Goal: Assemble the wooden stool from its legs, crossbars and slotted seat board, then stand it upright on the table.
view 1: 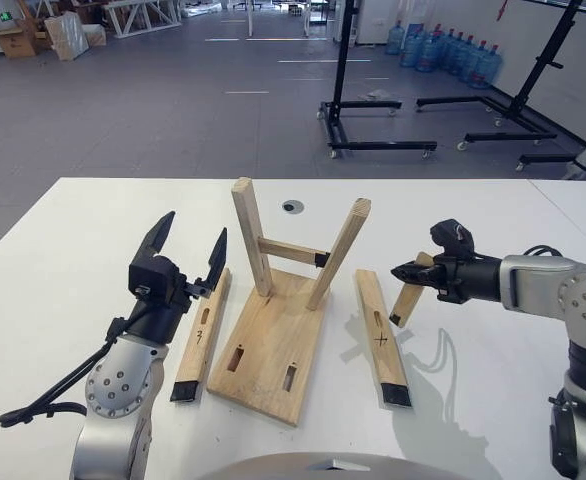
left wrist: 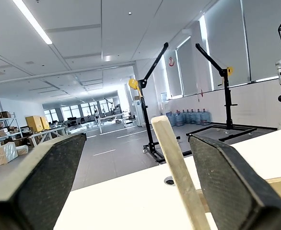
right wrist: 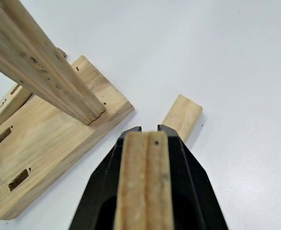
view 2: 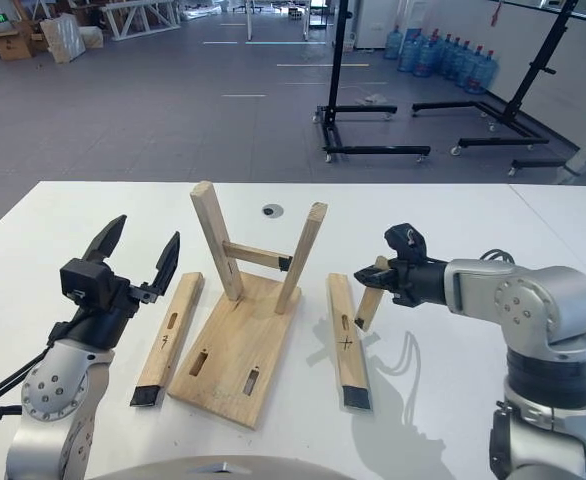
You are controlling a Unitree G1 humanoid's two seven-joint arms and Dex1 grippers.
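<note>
On the matte white tabletop (view 1: 73,230), the left arm's silver wrist rises from the near edge. Its left end effector (view 1: 195,226) points up and away, its two black wedge-shaped fingers spread wide with nothing between them, and it sits just left of the far end of the left loose leg (view 1: 201,335). That leg is a square-section bar of pale, grainy wood lying flat, its long axis running near to far and its black-capped end toward the robot. Just beside it lies the seat board (view 1: 268,345), a flat rectangular plank of the same wood, lengthwise near to far, with two dark slots cut toward its near end. At its far end stand the two upright legs (view 1: 252,238), splaying apart at the top, joined by a thin, roughly level crossbar (view 1: 291,252). To the right lies the right loose leg (view 1: 382,335), at an angle to the board, with a pencilled cross on it and its black cap nearest the robot. The right arm comes in roughly level from the right edge, pointing left. Its right end effector (view 1: 403,270) has its black fingers closed on a short crossbar (view 1: 410,295), which hangs tilted with its lower end just beside the right loose leg. Whether that end touches the tabletop cannot be told.
</note>
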